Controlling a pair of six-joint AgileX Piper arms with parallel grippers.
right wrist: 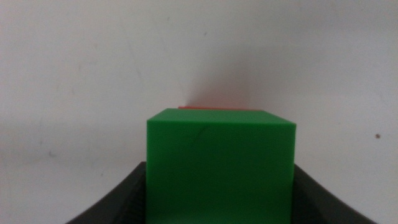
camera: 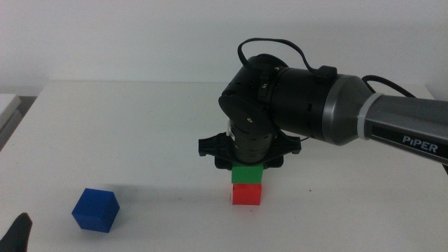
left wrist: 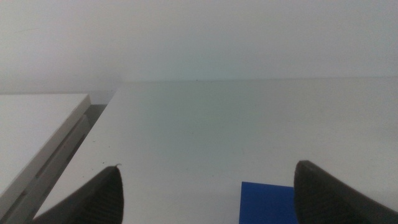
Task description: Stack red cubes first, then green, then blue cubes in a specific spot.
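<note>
Green is on red or very nearly so: the green cube (camera: 247, 174) is directly above the red cube (camera: 246, 194), faces roughly flush, near the front edge of the tabletop (camera: 140, 133) and a little right of its middle. The right gripper (camera: 247, 168) comes down over the pair from the right side, and the right wrist view shows its dark jaws pinching the green cube (right wrist: 221, 165) from either side, with only a thin red sliver (right wrist: 217, 107) of the lower cube showing past its top edge. Whether the green cube has its full weight on the red one yet, I cannot tell.

Both look like small, rigid, light blocks with plain matte faces (nothing soft or fragile about them), so they should take a firm squeeze without deforming; I judge the risk is sideways nudging, since a light two-cube stack would topple easily if the jaws drag on release. Opening straight and lifting vertically seems safest.

Well apart, towards the front left corner, lies the blue cube (camera: 96, 209), the last piece to go on. The left gripper (left wrist: 205, 199) waits just by that corner with its jaws spread wide, the blue cube (left wrist: 266, 203) lying between them in its wrist view. Two opposite flat sides, around mid-height, look like the best place to hold it.
</note>
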